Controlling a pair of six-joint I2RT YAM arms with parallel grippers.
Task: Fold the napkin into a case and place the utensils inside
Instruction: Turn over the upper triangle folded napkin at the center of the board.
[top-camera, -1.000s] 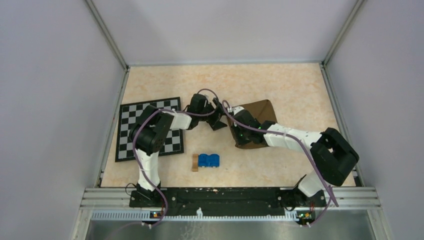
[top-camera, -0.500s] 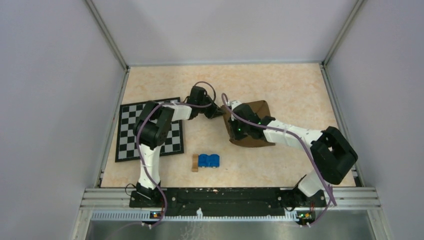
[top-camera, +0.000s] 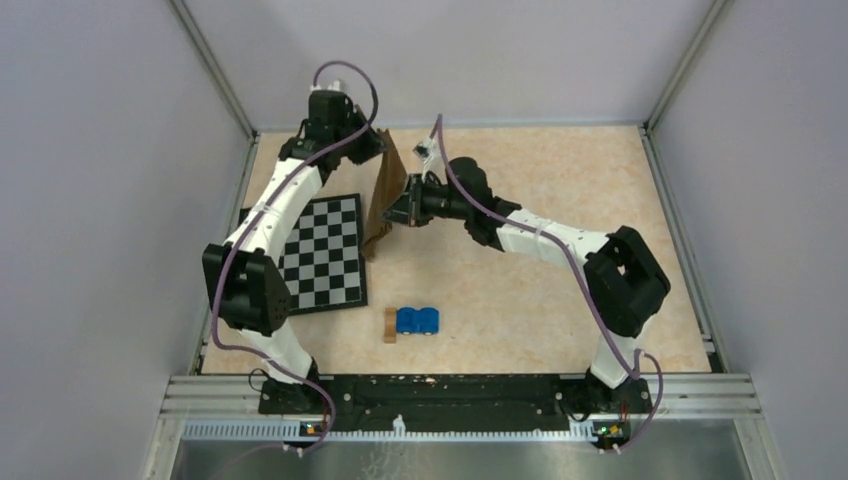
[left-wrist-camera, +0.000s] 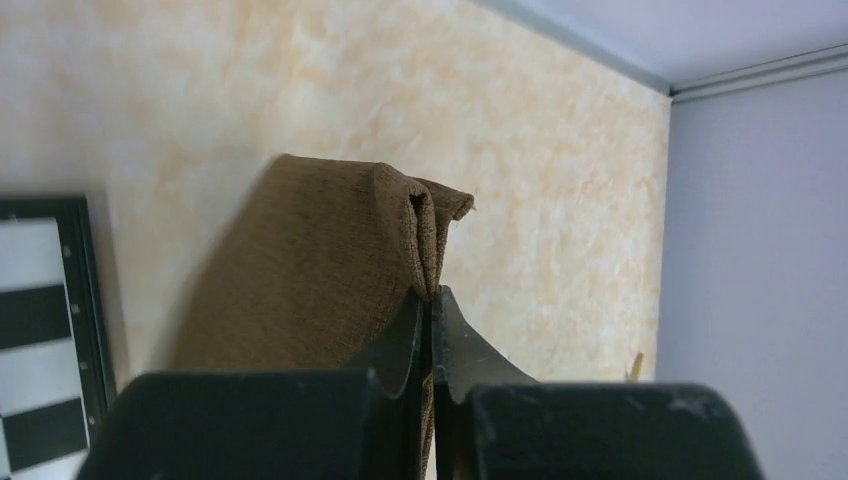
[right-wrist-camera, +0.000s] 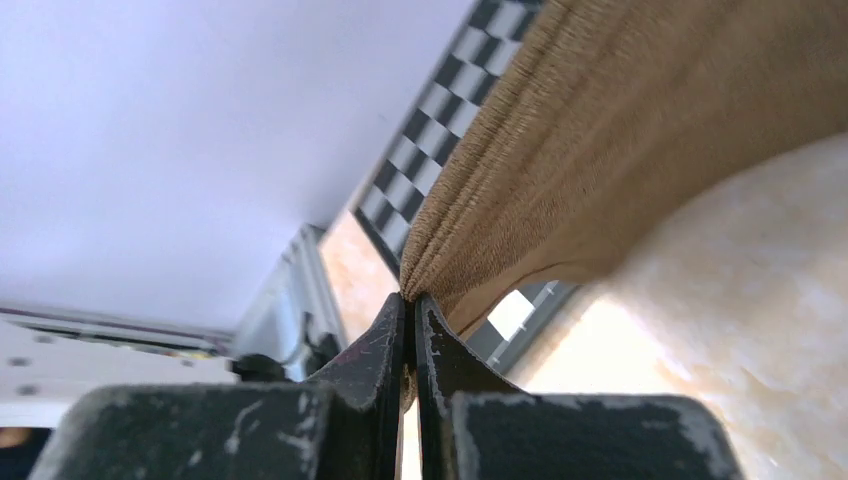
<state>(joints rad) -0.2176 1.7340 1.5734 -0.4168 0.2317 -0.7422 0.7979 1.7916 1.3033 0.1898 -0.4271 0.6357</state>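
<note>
The dark brown napkin (top-camera: 384, 195) hangs off the table in folded layers, stretched between both grippers near the back, and its lower end trails down by the chessboard mat's right edge. My left gripper (top-camera: 378, 150) is shut on the napkin's upper corner, where the pinched fold (left-wrist-camera: 425, 250) rises above the closed left gripper (left-wrist-camera: 430, 300). My right gripper (top-camera: 402, 210) is shut on a lower edge, and the layered napkin (right-wrist-camera: 620, 130) fans out from the closed right gripper (right-wrist-camera: 410, 298). The case and the utensils are out of view, except for the tip of a wooden utensil at the right, near the wall.
A black-and-white chessboard mat (top-camera: 320, 250) lies left of centre, under the left arm. A blue object (top-camera: 418, 320) and a small tan wooden block (top-camera: 390, 325) sit near the front middle. Metal frame rails and grey walls bound the table.
The left gripper has shut on the napkin. Both arms have lifted it from the table right of centre and carried it up and to the back left, so it now hangs.
</note>
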